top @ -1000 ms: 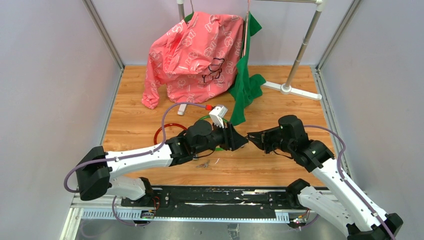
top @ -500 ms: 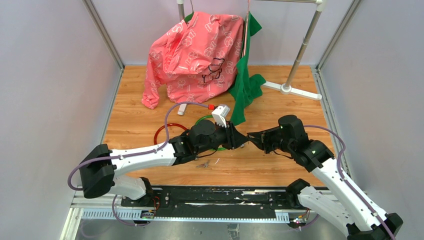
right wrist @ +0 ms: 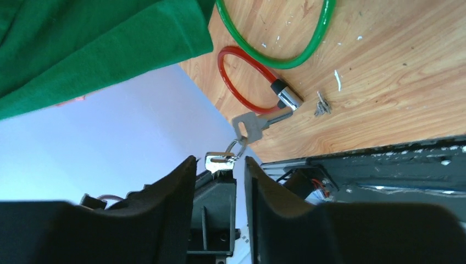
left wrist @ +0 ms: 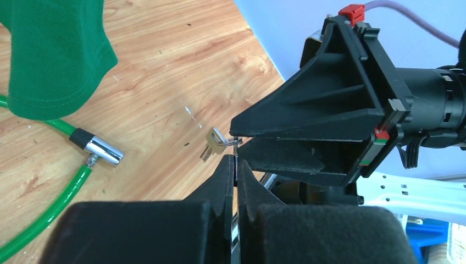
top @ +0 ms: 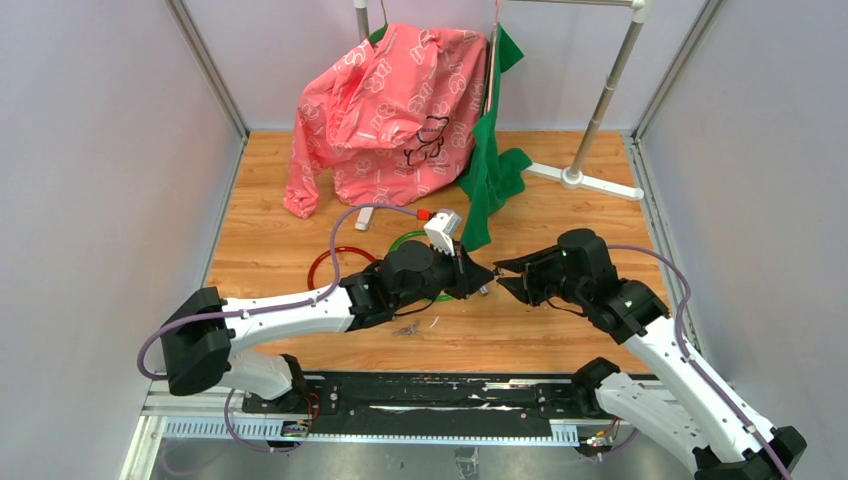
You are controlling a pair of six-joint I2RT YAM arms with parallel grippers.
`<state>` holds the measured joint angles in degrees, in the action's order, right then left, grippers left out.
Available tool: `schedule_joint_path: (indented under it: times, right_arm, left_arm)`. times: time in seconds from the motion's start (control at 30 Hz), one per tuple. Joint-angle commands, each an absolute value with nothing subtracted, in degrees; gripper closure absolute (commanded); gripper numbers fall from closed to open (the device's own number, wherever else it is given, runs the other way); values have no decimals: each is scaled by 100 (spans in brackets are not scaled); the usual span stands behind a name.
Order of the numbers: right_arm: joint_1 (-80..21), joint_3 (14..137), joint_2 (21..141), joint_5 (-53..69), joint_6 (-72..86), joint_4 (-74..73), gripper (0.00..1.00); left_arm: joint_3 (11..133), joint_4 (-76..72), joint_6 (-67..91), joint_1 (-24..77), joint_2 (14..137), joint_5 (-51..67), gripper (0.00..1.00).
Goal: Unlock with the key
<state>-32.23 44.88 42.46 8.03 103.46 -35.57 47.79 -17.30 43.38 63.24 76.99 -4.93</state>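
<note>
My left gripper [left wrist: 235, 165] is shut on the thin blade of a silver key, held above the wooden floor. That key's head [right wrist: 220, 161] sticks out between the open fingers of my right gripper [right wrist: 220, 165], touching neither that I can see. A second key [right wrist: 250, 125] dangles from the same ring. In the top view the two grippers [top: 478, 282] [top: 505, 280] face each other tip to tip. On the floor lie a green cable lock [left wrist: 99, 151] with a chrome end and a red cable lock [right wrist: 288, 98] with a chrome end.
A green cloth [top: 490, 170] and a pink garment [top: 390, 100] hang from a rack at the back, its white foot [top: 585, 180] on the floor. A small metal piece [top: 405, 328] lies near the front edge. Grey walls stand on both sides.
My left gripper has shut on the key blade. It shifted slightly left, leaving a small gap to the right gripper, which has opened wider.
</note>
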Motion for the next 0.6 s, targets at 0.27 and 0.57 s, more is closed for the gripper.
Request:
schedule_joint_path:
  times: [0.27, 0.57]
  right_arm:
    - [-3168, 4902, 3569, 978, 5622, -2973, 19]
    - [-3155, 5000, 2799, 2339, 3487, -2094, 23]
  left_arm:
    - [5434, -317, 3229, 6368, 6980, -223, 100]
    - [6081, 1385, 2576, 6232, 6438, 1406, 100]
